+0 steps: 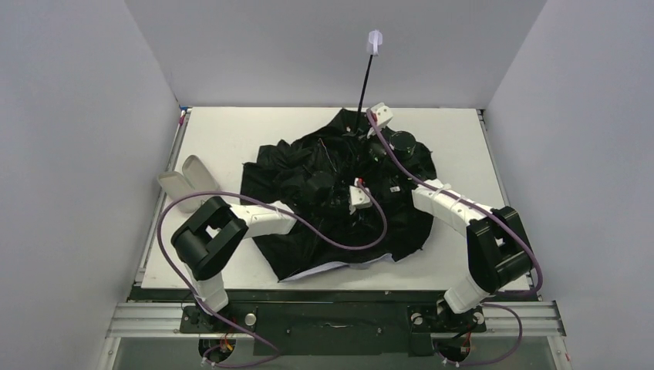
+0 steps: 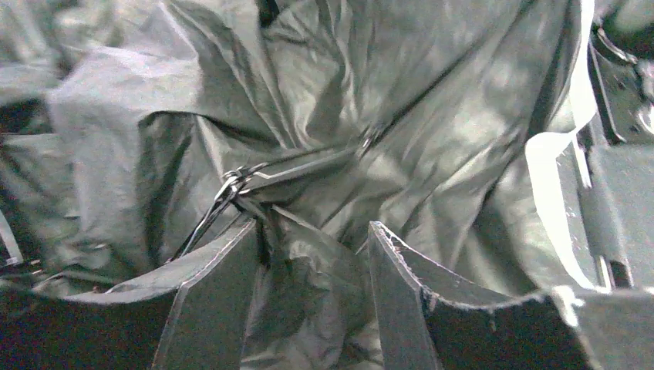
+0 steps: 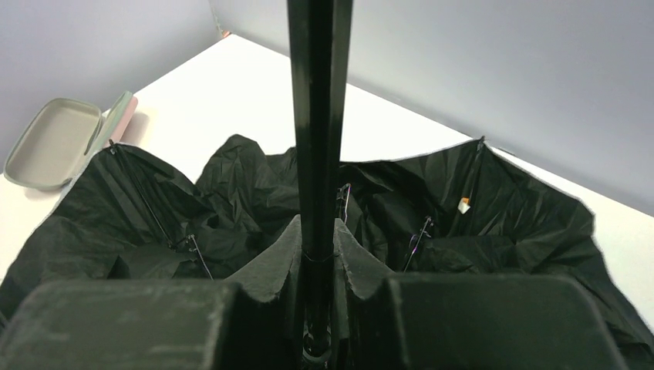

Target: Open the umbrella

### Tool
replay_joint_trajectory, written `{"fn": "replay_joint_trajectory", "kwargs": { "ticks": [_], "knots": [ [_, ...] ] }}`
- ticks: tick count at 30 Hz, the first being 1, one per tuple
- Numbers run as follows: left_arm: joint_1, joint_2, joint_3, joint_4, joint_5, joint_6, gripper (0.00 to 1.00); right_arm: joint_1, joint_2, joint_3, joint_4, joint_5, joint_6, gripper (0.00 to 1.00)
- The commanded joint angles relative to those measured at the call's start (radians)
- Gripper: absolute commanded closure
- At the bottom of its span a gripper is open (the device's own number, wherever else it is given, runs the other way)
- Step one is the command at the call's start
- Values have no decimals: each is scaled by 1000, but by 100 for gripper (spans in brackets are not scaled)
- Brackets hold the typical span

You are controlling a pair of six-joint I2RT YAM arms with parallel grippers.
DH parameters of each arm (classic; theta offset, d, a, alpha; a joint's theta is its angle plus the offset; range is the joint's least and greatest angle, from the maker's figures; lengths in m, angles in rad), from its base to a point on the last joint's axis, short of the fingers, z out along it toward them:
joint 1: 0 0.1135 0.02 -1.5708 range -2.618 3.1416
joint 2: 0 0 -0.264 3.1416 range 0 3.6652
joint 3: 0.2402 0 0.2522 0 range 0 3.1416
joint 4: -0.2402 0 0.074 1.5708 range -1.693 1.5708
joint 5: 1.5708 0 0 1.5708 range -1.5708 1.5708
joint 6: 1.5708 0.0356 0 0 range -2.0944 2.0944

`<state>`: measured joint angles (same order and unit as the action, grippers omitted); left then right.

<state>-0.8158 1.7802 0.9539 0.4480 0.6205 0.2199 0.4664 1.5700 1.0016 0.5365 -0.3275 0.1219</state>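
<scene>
1. Table (image 1: 224, 139), white and flat, carries everything, and the two arms reach in from its near edge
2. The compact folding umbrella (image 1: 308, 173), with pale lilac-white outer fabric and a black inner side, lies upside down in the middle of the table. Its canopy is spread out with the black side up, but it is slack and heavily creased
3. A pale pink-beige oblong capsule case (image 1: 187, 179) lies open at the table's left edge, just beside the canopy's rim
4. The umbrella's thin black shaft (image 1: 365, 81) rises from the far part of the canopy, tilted a little to the right. It is drawn out long, with the small flat lilac handle (image 1: 374, 40) at its top
5. The right arm's fingers (image 3: 281, 258) are clamped narrow around the shaft low down, near the canopy
6. The left arm's fingers (image 2: 389, 270) stand about half apart over the creased fabric. A loose fold sits between them, beside a thin metal rib joint (image 2: 235, 185), and nothing looks pinched
7. Progress, as I judge it: the umbrella is out of its case, the shaft is extended and the fabric is unfurled. The ribs have not been pushed taut or locked, so that step is left
</scene>
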Motion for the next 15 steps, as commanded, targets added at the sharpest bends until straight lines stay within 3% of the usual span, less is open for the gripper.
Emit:
{"fn": "replay_joint_trajectory", "kwargs": {
  "ticks": [1,11,15],
  "knots": [
    [-52,43,32,-79,104,178,50,6,6,84,132,21,36,100],
    [-75,160,82,-335,76,285,51,-12,7,110,126,23,51,100],
    [-55,73,46,-290,77,215,44,-18,0,90,113,-10,38,100]
  ]
}}
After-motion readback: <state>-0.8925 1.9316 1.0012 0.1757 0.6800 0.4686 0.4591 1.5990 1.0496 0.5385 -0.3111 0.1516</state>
